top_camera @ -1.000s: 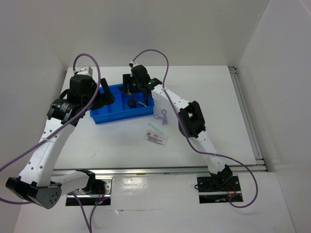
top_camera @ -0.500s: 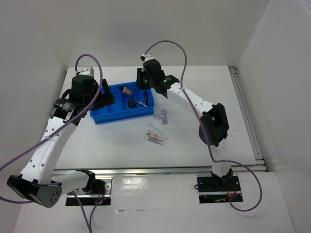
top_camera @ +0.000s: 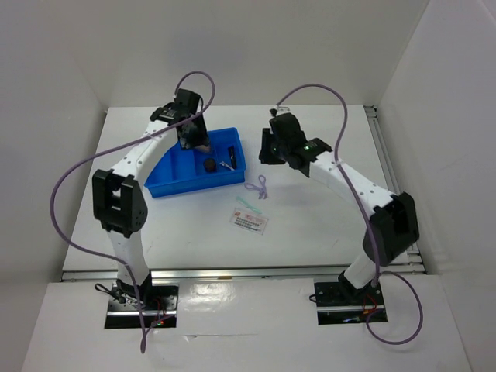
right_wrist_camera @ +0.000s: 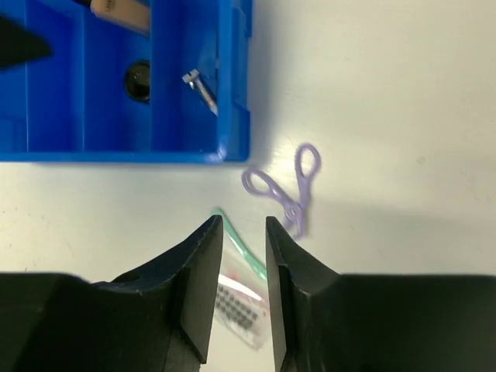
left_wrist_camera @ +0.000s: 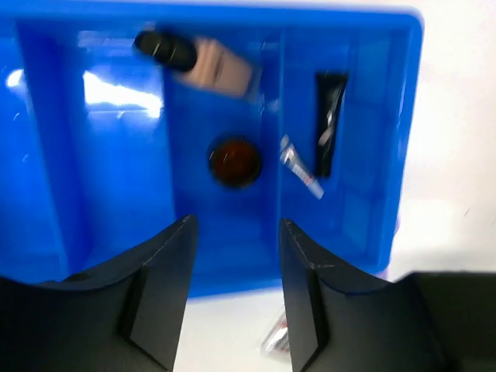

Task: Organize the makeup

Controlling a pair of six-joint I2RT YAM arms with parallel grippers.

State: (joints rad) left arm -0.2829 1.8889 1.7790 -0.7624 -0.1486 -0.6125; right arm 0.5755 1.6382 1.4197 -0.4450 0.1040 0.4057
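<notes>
The blue tray (top_camera: 164,186) holds a beige tube with a black cap (left_wrist_camera: 208,65), a round dark jar (left_wrist_camera: 235,160), a silvery clip (left_wrist_camera: 301,167) and a thin black stick (left_wrist_camera: 328,124). My left gripper (top_camera: 192,140) hovers over the tray's back part; in the left wrist view it (left_wrist_camera: 235,232) is open and empty. On the table right of the tray lie the purple scissors (right_wrist_camera: 287,186), and in front of the tray the white sachet (top_camera: 249,222). My right gripper (right_wrist_camera: 242,225) hangs above them, jaws a narrow gap apart, holding nothing.
A thin green strip (right_wrist_camera: 240,243) lies between the purple scissors and the sachet. White walls close in the table on the left, back and right. A metal rail (top_camera: 391,182) runs along the right edge.
The right gripper left the beige tube in the tray and drew back to the right. The left arm swung from the tray's left side over its back, its jaws narrowing.
</notes>
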